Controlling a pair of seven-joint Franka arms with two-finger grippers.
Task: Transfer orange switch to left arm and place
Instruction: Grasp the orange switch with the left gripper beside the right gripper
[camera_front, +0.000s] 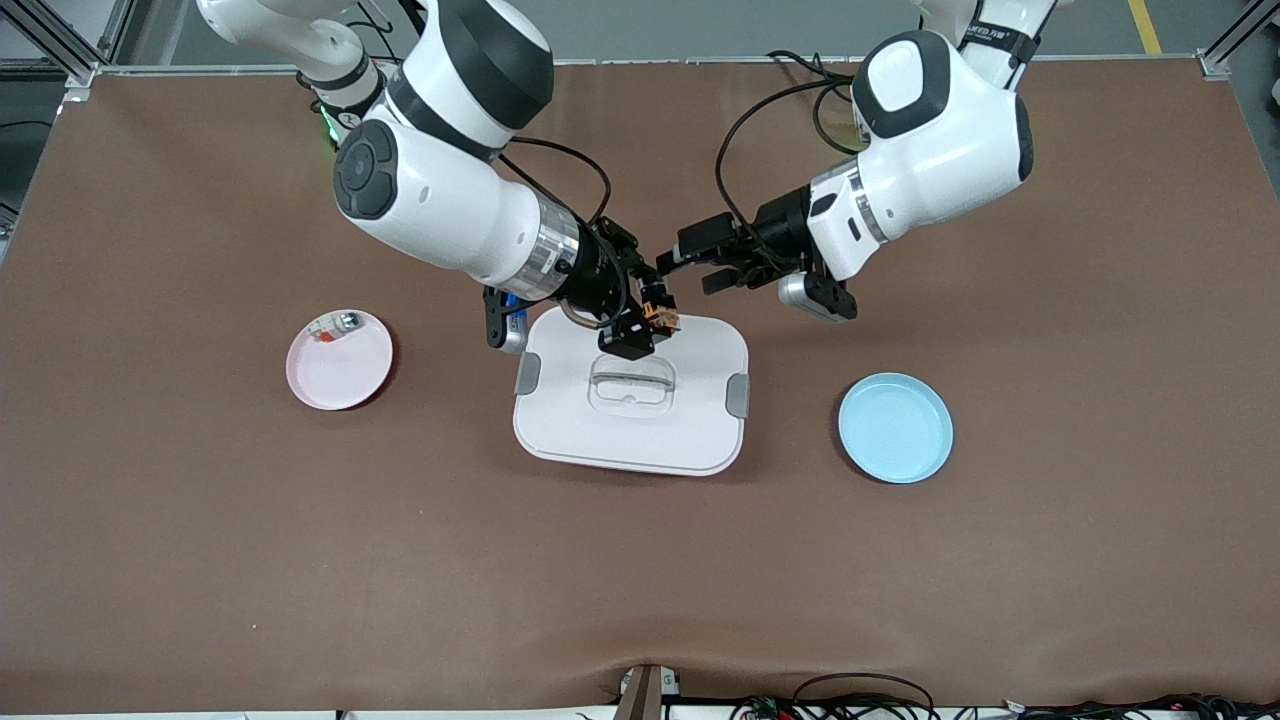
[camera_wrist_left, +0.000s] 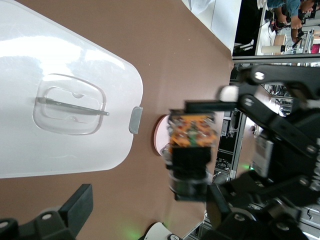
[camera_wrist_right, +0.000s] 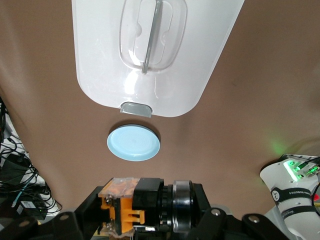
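Observation:
The orange switch (camera_front: 662, 319) has a black round body and an orange block end. My right gripper (camera_front: 648, 322) is shut on it, over the edge of the white box (camera_front: 630, 420) that lies toward the robots. The right wrist view shows the switch (camera_wrist_right: 134, 206) clamped sideways in that gripper (camera_wrist_right: 145, 212), with the box (camera_wrist_right: 155, 75) below. My left gripper (camera_front: 690, 272) stands open close beside the switch, facing it, with nothing between its fingers. In the left wrist view the switch (camera_wrist_left: 190, 145) sits ahead of the open left gripper (camera_wrist_left: 150, 205), beside the box (camera_wrist_left: 60, 135).
A pink plate (camera_front: 345, 375) holding a small white piece (camera_front: 332, 327) lies toward the right arm's end. A blue plate (camera_front: 895, 428) lies toward the left arm's end, also in the right wrist view (camera_wrist_right: 134, 142). The box has grey side latches (camera_front: 737, 395) and a clear lid handle (camera_front: 631, 383).

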